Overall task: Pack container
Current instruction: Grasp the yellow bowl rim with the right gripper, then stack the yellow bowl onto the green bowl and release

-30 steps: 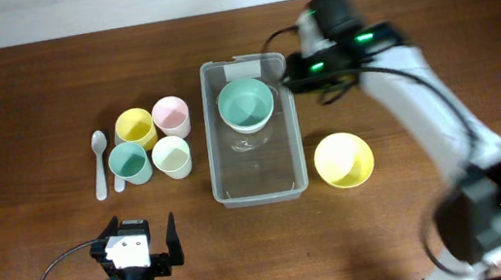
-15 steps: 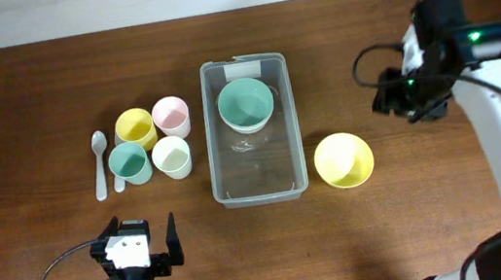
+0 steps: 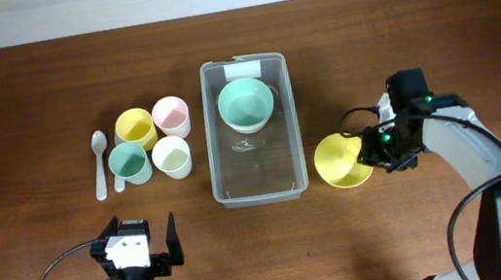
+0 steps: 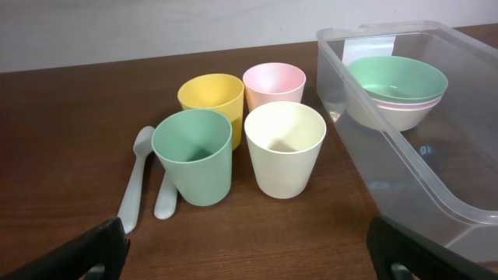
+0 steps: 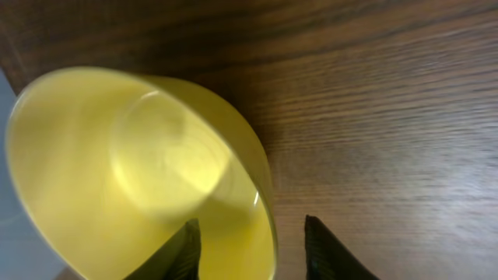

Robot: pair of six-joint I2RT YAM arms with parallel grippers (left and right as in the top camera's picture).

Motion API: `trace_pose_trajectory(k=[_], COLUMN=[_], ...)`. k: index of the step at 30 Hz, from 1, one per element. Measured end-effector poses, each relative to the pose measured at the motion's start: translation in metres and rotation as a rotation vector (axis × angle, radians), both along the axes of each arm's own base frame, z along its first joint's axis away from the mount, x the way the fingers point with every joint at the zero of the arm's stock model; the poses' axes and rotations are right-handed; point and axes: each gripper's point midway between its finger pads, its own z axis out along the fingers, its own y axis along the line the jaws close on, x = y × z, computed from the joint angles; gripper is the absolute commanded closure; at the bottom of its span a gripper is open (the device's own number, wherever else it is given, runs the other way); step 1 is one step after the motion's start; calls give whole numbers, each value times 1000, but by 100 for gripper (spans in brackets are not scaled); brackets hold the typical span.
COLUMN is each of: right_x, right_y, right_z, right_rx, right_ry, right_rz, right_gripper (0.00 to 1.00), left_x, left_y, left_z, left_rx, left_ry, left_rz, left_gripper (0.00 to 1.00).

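The clear plastic container [image 3: 260, 195] lies mid-table, its white label at the far end. It holds a green bowl [image 3: 245, 103] at that end, nested on a pale bowl in the left wrist view [image 4: 397, 82]. A yellow bowl [image 3: 340, 159] sits on the table right of the container. My right gripper [image 3: 375, 150] is open at the bowl's right rim. In the right wrist view one finger is inside the yellow bowl [image 5: 132, 171] and one outside, and the right gripper [image 5: 253, 233] straddles the rim. My left gripper [image 3: 139, 254] is open and empty at the front left.
Left of the container stand a yellow cup [image 3: 135, 128], a pink cup [image 3: 171, 117], a green cup [image 3: 129, 163] and a cream cup [image 3: 172, 156]. Two pale spoons [image 3: 100, 163] lie left of them. The container's near wall [image 4: 405, 148] shows in the left wrist view.
My right arm swung from the container's far right corner out to the right, then down to the yellow bowl's right rim. The left arm has not moved.
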Motion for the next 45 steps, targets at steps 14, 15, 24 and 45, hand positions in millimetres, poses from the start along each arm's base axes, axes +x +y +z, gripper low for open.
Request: trace_pose_trajectory(k=[14, 15, 24, 45], right_x=[1, 1, 47, 145], right_y=[3, 2, -9, 169], right_z=[-21, -20, 91, 78], right_rx=[39, 41, 46, 99], right_ry=[-42, -38, -212, -321], right_rz=[-60, -66, -110, 343], right_gripper=[96, 96, 96, 96], left_x=[0, 0, 0, 0], left_y=[0, 0, 0, 0], left_z=[0, 0, 0, 0], left_rx=[0, 0, 0, 0], left_ry=[-1, -1, -1, 0], left_rz=[0, 0, 0, 0], left_gripper=[0, 0, 0, 0])
